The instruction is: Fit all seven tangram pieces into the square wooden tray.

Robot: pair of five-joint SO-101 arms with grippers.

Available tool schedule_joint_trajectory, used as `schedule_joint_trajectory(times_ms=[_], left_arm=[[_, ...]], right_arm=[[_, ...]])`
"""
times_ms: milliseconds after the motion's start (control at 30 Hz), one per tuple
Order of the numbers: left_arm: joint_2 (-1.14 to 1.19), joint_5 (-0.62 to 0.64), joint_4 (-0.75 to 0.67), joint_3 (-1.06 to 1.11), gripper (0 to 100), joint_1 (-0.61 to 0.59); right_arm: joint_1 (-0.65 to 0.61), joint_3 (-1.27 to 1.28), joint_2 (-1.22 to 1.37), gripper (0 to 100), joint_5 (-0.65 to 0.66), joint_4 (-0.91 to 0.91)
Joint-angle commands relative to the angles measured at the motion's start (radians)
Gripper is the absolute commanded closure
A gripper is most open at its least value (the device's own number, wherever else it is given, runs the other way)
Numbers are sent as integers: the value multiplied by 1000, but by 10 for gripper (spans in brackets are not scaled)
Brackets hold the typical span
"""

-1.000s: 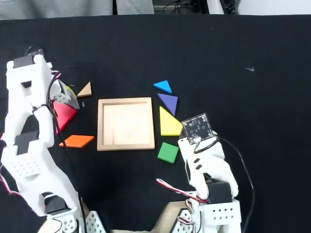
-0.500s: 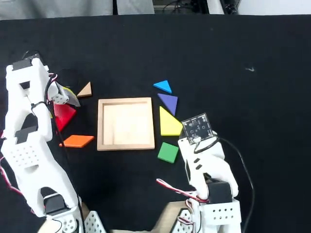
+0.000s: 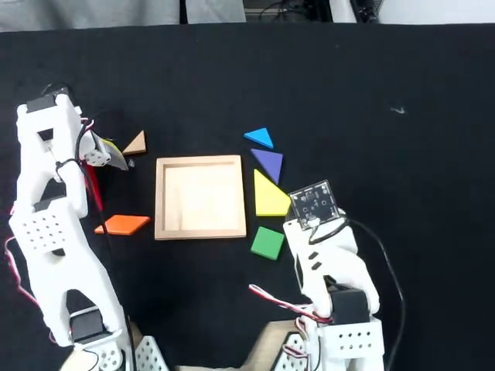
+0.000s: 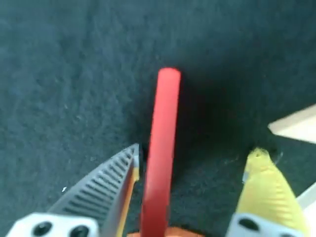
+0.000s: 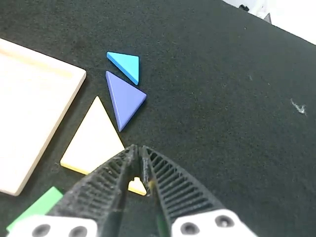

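Tangram tray (image 3: pixel 199 160) bare inside, with all seven pieces outside it. Just left of it: red triangle (image 3: pixel 94 189), tipped up onto its edge, no longer flat on the table as a second ago. Seen edge-on from the left wrist, as a thin red bar. Left gripper (image 4: pixel 196 150) set around it with jaws apart: grey finger (image 4: pixel 118 173) touching the red face, yellow finger (image 4: pixel 266 192) clear of it. Left arm a touch nearer the tray than before.

Close by and unmoved: orange parallelogram (image 3: pixel 122 225) and tan triangle (image 3: pixel 136 144). Across the tray, also unmoved: blue triangle (image 3: pixel 259 138), purple triangle (image 3: pixel 269 163), yellow triangle (image 3: pixel 268 195), green square (image 3: pixel 267 242). Right gripper (image 5: pixel 139 150) pinched together on nothing, hovering over a corner of the yellow triangle, parked as before.

Probably the first pickup, begun but not finished. Standing on edge suits a pinch across the faces, but calls for closing before any lift. Could topple flat again if nudged. Six more to place after that.
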Motion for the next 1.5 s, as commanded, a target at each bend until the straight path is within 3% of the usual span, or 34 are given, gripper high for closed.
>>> schedule_joint_trajectory(times_ms=[0,167,300,433,567,667,767,1033,1167,1333,1467], left_arm=[[6,-14,-2,-67,668,-39],[6,-14,0,-70,751,-48],[3,-12,107,-142,832,-42],[5,-14,244,-289,832,-48],[5,-14,256,-314,832,-53],[5,-6,256,-265,860,-42],[-26,25,255,-220,973,-41],[-236,86,255,-59,971,-33],[-382,72,256,8,971,45],[-672,-158,256,183,971,286],[-836,-181,252,300,971,455]], right_arm=[[-6,-4,-88,984,11,2],[-6,-4,-88,984,11,0],[-6,-4,-88,984,11,0],[-6,-4,-88,984,11,0],[-6,-4,-88,984,11,0],[-6,-4,-88,984,11,2],[-6,-4,-88,984,11,2],[-6,-4,-88,984,11,0],[-6,-4,-88,984,11,0],[-6,-4,-88,984,11,0],[-6,-4,-88,984,11,2]])
